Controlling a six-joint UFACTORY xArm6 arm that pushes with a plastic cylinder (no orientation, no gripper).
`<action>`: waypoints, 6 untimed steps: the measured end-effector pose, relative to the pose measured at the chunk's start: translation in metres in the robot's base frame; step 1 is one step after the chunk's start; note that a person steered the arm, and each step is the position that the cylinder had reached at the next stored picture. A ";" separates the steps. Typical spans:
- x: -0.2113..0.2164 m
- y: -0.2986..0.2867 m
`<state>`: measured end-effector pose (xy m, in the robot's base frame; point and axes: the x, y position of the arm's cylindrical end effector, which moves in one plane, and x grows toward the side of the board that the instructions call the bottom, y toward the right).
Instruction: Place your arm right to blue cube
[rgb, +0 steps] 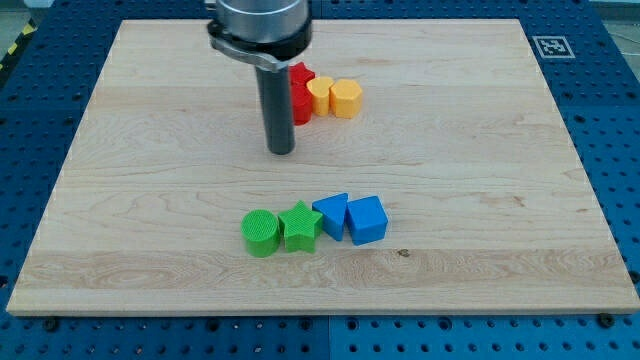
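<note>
a pale wooden board (480, 150) with visible grain lay on a blue pegboard table (610, 120); a black-and-white marker (549, 45) sat at the board's top right corner; the arm came down from the view's top as a grey collar and a straight dark rod, with no gripper, so nothing was held; my tip (282, 152) rested on bare wood, just below and left of the red blocks (300, 92), well above the lower row; beside the red ones stood a yellow heart (320, 95) and a yellow hexagon (346, 98); the lower row ran green cylinder (261, 233), green star (300, 227), blue wedge (331, 213), then the blue cube (367, 220) at its right end; all looked like ridged printed plastic.
</note>
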<state>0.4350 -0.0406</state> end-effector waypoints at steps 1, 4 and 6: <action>0.000 0.026; 0.022 0.080; 0.046 0.118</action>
